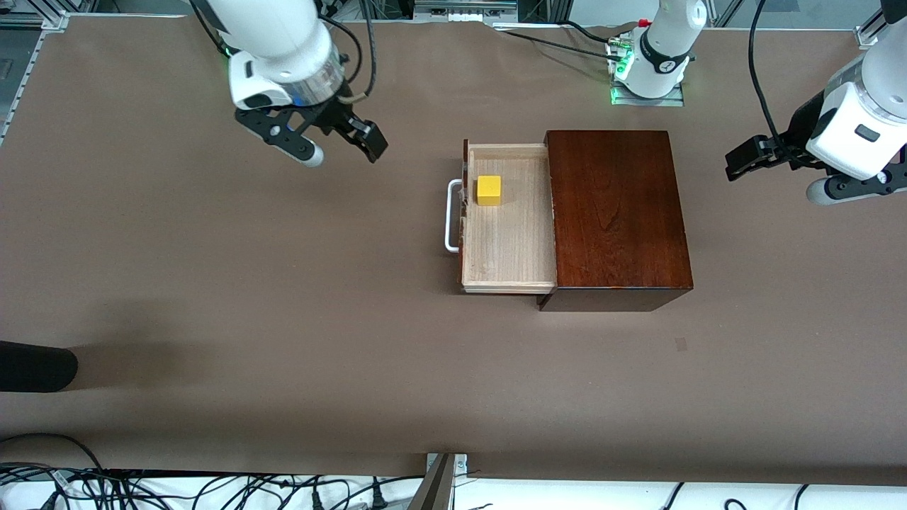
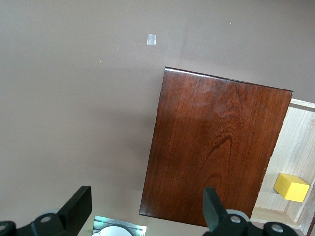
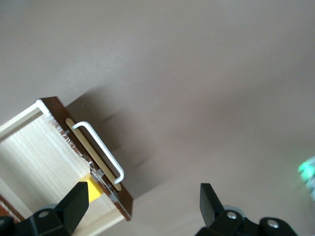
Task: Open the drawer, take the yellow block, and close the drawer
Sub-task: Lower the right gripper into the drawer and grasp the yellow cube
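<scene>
The dark mahogany box [image 1: 616,212] [image 2: 216,147] stands mid-table. Its drawer [image 1: 506,248] [image 2: 295,142] [image 3: 34,157] is pulled out toward the right arm's end, its white loop handle [image 1: 451,216] [image 3: 101,150] leading. In the pale tray lies the yellow block [image 1: 489,190] [image 2: 291,187] [image 3: 91,191], close to the drawer front and in the part farther from the front camera. My right gripper [image 1: 344,152] [image 3: 142,196] hangs open over bare table, apart from the handle. My left gripper [image 1: 776,180] [image 2: 146,201] waits open over the table beside the box's closed end.
The left arm's base [image 1: 652,64] with a green light stands at the table's edge, farther from the front camera than the box. A dark rounded object [image 1: 35,365] pokes in at the right arm's end. A small tape patch [image 1: 681,344] [image 2: 151,40] lies nearer the front camera.
</scene>
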You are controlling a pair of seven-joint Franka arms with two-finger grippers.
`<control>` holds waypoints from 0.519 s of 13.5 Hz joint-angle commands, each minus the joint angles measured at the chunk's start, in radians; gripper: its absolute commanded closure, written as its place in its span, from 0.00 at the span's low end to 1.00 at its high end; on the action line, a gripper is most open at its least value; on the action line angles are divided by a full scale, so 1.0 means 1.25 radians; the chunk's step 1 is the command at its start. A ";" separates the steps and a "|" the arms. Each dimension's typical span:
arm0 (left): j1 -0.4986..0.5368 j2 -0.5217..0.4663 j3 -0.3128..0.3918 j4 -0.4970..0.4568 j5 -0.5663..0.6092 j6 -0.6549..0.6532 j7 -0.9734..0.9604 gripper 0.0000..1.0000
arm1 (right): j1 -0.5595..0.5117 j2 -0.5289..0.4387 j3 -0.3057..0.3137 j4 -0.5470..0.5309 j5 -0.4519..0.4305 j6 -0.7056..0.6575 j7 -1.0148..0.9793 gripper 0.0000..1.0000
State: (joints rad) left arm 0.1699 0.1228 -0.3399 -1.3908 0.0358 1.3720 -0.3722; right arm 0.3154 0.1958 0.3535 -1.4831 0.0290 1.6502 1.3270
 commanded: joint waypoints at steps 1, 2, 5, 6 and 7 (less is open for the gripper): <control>0.013 -0.026 -0.005 -0.034 -0.021 0.023 0.014 0.00 | 0.048 0.041 -0.003 0.007 -0.004 0.060 0.238 0.00; 0.011 -0.028 -0.002 -0.037 -0.044 0.032 0.014 0.00 | 0.078 0.058 -0.003 0.008 -0.006 0.091 0.341 0.00; -0.064 -0.080 0.088 -0.123 -0.049 0.079 0.034 0.00 | 0.139 0.123 -0.003 0.010 -0.005 0.177 0.600 0.00; -0.132 -0.104 0.163 -0.161 -0.049 0.104 0.061 0.00 | 0.159 0.141 -0.004 0.010 -0.005 0.204 0.677 0.00; -0.178 -0.127 0.220 -0.199 -0.049 0.124 0.073 0.00 | 0.175 0.162 -0.004 0.011 -0.004 0.234 0.756 0.00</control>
State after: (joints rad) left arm 0.0582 0.0718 -0.2086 -1.4982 -0.0025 1.4608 -0.3402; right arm 0.4976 0.3505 0.3536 -1.4867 0.0290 1.8892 2.0995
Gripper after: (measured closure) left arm 0.000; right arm 0.000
